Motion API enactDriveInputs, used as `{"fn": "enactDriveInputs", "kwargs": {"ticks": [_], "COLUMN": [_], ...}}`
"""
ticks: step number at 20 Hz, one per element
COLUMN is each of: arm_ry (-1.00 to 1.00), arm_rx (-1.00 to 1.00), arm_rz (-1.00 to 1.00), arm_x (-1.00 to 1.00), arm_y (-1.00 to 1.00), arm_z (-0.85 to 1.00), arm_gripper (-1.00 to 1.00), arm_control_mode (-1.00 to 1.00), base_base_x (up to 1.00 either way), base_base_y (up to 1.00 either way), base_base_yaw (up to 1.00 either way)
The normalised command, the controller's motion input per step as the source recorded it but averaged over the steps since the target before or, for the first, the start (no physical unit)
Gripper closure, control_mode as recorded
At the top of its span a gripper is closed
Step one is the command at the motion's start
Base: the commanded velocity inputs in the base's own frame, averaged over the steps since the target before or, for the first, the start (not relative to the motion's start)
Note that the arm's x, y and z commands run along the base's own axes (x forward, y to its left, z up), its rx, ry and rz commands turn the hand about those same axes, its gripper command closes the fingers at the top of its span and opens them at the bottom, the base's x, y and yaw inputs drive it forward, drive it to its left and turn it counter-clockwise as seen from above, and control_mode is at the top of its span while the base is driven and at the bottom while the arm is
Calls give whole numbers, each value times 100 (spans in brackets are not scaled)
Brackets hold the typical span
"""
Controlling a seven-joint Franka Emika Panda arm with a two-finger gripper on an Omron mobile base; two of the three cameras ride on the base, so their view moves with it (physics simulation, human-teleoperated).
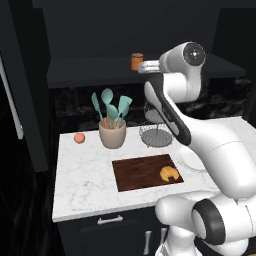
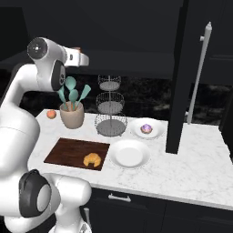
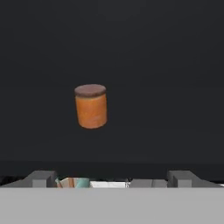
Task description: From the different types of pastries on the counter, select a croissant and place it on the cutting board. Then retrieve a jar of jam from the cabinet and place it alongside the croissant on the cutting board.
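The golden croissant point(image 1: 169, 173) point(image 2: 92, 159) lies on the right end of the dark wooden cutting board point(image 1: 140, 174) point(image 2: 67, 151) on the marble counter point(image 1: 85, 180). The orange jar of jam point(image 1: 136, 61) point(image 3: 91, 106) stands upright on the black cabinet's shelf point(image 1: 90, 67). My gripper point(image 1: 144, 66) point(image 2: 84, 59) point(image 3: 112, 179) is raised to shelf height and points at the jar, a short way from it. It is open, with nothing between its fingertips point(image 3: 41, 178). A round purple-topped pastry point(image 2: 146, 129) sits on a white plate.
A beige pot of teal utensils point(image 1: 112, 132) point(image 2: 72, 116) and a peach-coloured fruit point(image 1: 79, 138) point(image 2: 52, 113) stand behind the board. A tiered wire basket stand point(image 1: 157, 134) point(image 2: 110, 111) and an empty white plate point(image 2: 129, 153) are to its right. A tall dark unit point(image 2: 182, 77) rises farther right.
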Motion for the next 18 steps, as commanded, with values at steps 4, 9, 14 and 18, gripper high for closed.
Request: {"fn": "enactDriveInputs", "kwargs": {"ticks": [4, 9, 14, 18], "arm_ry": [8, 14, 2, -3], "arm_rx": [0, 0, -1, -5], "arm_rz": [1, 0, 1, 2], "arm_x": [19, 12, 7, 8], "arm_y": [0, 0, 2, 4], "arm_z": [9, 8, -1, -6], "arm_gripper": [-100, -100, -100, -100], "arm_control_mode": [-100, -100, -100, -100], "base_base_x": [0, 0, 0, 0], "base_base_y": [0, 0, 0, 0], "base_base_yaw": [0, 0, 0, 0]}}
